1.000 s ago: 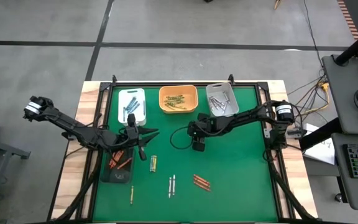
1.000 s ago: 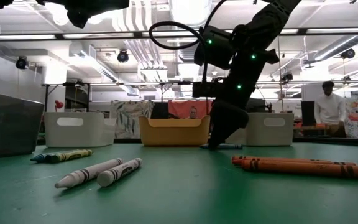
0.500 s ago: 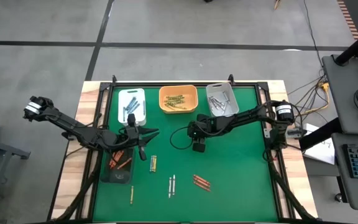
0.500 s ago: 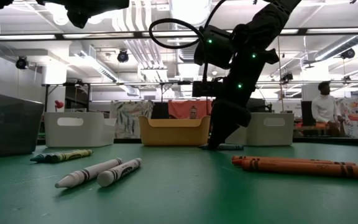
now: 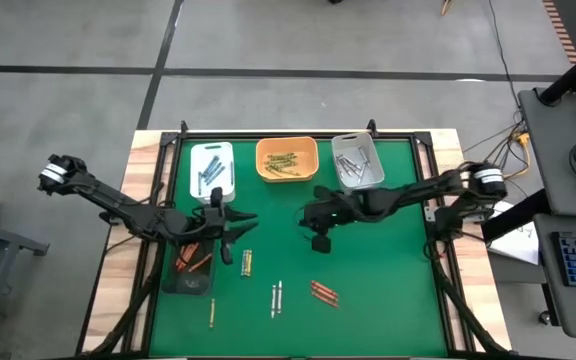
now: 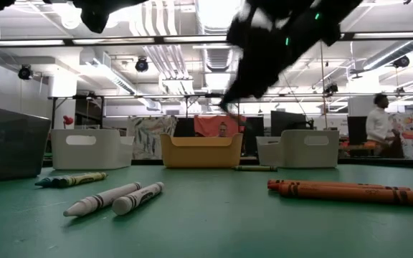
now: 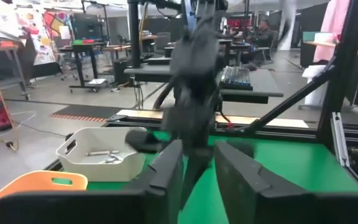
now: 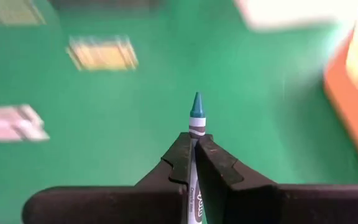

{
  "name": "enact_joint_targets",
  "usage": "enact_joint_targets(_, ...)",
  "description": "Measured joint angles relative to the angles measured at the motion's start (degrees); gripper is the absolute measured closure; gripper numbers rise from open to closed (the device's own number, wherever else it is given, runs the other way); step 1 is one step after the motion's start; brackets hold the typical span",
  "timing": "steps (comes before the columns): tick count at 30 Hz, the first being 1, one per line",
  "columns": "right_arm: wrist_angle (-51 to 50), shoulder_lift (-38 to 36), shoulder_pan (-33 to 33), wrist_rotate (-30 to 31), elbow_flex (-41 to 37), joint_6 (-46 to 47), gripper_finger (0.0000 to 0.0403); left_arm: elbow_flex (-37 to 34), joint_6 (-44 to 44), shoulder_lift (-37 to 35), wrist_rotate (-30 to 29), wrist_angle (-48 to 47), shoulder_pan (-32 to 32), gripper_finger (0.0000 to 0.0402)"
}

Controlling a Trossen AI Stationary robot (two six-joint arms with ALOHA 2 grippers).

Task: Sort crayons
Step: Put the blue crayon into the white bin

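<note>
My right gripper [image 8: 195, 140] is shut on a blue crayon [image 8: 196, 112] and hangs above the middle of the green mat [image 5: 320, 238]. My left gripper [image 7: 197, 167] stands open with nothing between its fingers, level above the mat's left part [image 5: 238, 222], beside a dark tray [image 5: 190, 272] holding red-orange crayons. Loose crayons lie flat on the mat: yellow ones [image 5: 247, 262], white ones [image 5: 277, 298], red-orange ones [image 5: 324, 293], and one [image 6: 257, 168] farther back. My right gripper pinches the blue crayon's paper-wrapped shaft [image 8: 196, 129] between its two fingers [image 8: 180, 155]. The fingers lie along the crayon, and its pointed tip [image 8: 196, 99] sticks out ahead of them. It is lifted clear of the mat, slanting forward and down.
Along the mat's far edge stand a white tray [image 5: 211, 170], an orange tray [image 5: 287, 160] and a grey tray [image 5: 357, 162], each with crayons inside. A black frame borders the mat. People move about in the room behind the table.
My right gripper has shut on the blue crayon where it lay on the mat, then risen and tipped nearer to level. The crayon has come up clear of the mat with it.
</note>
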State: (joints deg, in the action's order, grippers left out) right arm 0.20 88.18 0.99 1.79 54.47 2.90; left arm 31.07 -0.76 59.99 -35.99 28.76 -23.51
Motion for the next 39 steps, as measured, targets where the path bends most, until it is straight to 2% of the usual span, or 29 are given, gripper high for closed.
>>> enact_joint_targets(5, 24.25, -4.5, 1.75, -2.76, -6.26, -1.64, 0.0392, -0.02, 2.2, 3.57, 0.71, 4.67, 0.04, 0.0282)
enact_joint_targets(8, 40.46, -5.32, 2.28, -7.15, -9.42, -2.79, 0.0392, -0.07, 4.01, 6.89, 0.99, 8.86, 0.11, 0.0264)
enact_joint_targets(12, 53.6, -4.52, 2.2, -12.93, -10.35, -3.91, 0.0394, -0.04, 5.56, 11.09, 1.05, 14.79, 0.42, 0.0254)
enact_joint_targets(22, 55.41, -0.55, 2.28, -15.74, -6.21, -7.03, 0.0394, -0.04, 7.11, 21.08, 4.66, 32.49, 3.08, 0.0253)
enact_joint_targets(26, 54.77, 0.26, 2.26, -15.76, -5.32, -7.37, 0.0394, 0.18, 6.28, 23.58, 10.77, 35.76, 4.0, 0.0253)
enact_joint_targets(33, 54.5, 0.46, 2.26, -15.77, -4.95, -8.16, 0.0394, 2.81, 6.07, 27.04, 11.15, 36.08, 4.63, 0.0256)
enact_joint_targets(36, 54.5, 0.46, 2.26, -15.74, -4.95, -8.35, 0.0394, 3.51, 6.27, 27.72, 11.14, 36.04, 4.86, 0.0277)
enact_joint_targets(39, 54.5, 0.46, 2.26, -15.61, -4.95, -7.93, 0.0394, 3.43, 6.27, 27.58, 11.04, 35.75, 5.03, 0.0318)
